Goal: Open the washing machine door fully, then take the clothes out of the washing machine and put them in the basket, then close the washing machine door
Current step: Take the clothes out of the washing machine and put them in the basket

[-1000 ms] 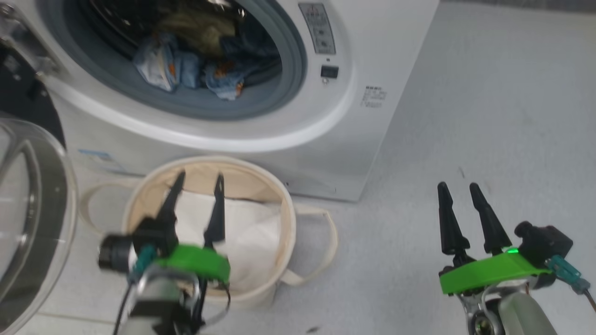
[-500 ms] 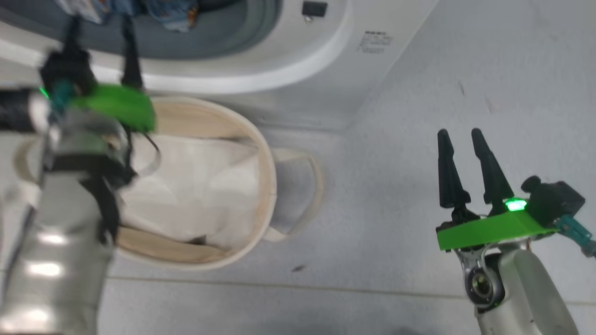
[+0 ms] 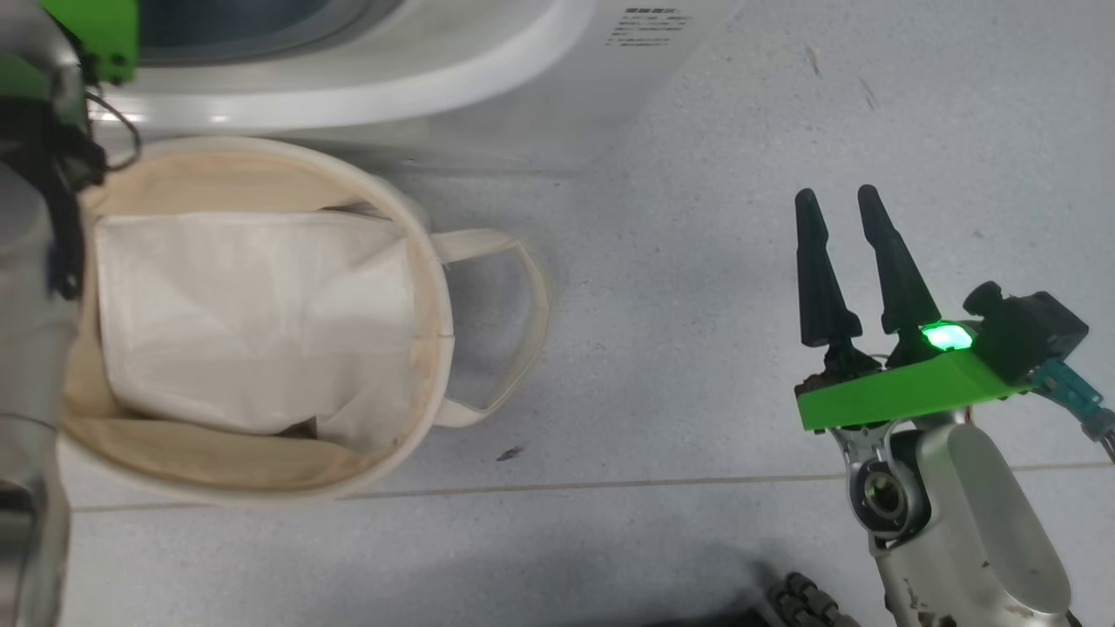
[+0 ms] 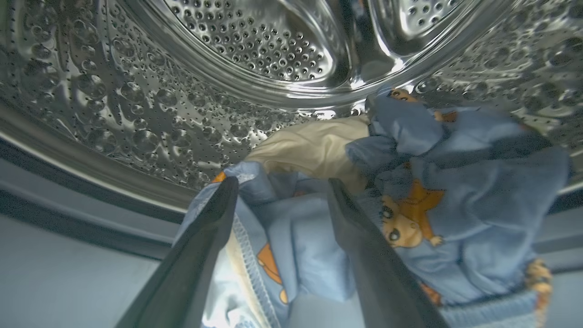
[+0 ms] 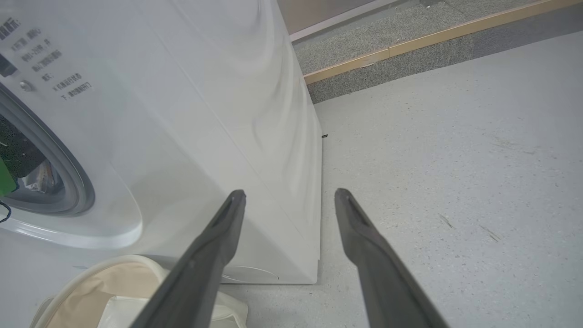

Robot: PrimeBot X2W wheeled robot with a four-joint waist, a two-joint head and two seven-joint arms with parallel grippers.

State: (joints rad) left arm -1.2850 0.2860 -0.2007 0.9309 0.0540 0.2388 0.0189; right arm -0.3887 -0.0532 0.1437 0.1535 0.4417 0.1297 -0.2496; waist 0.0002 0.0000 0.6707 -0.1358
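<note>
My left gripper (image 4: 282, 184) is inside the washing machine (image 3: 488, 78), open, its fingers straddling a fold of the light blue clothes (image 4: 460, 200) with orange cartoon figures that lie on the perforated drum (image 4: 255, 54). A cream cloth (image 4: 314, 148) sits behind them. In the head view only the left arm's green mount (image 3: 96, 35) reaches up past the picture's top. The cream basket (image 3: 427, 261) stands in front of the machine with a white folded sheet (image 3: 253, 313) in it. My right gripper (image 3: 838, 205) hangs open over bare floor to the right. The door is out of view.
The washing machine's white side (image 5: 237, 114) stands just left of my right gripper (image 5: 289, 196). Grey speckled floor (image 5: 455, 159) stretches to the right, up to a low step with a wooden edge (image 5: 410, 45). The basket's loop handle (image 3: 514, 322) sticks out to the right.
The head camera has tilted down, so machine and basket slid up and left. My left gripper went from over the basket into the drum opening. The right gripper stayed open.
</note>
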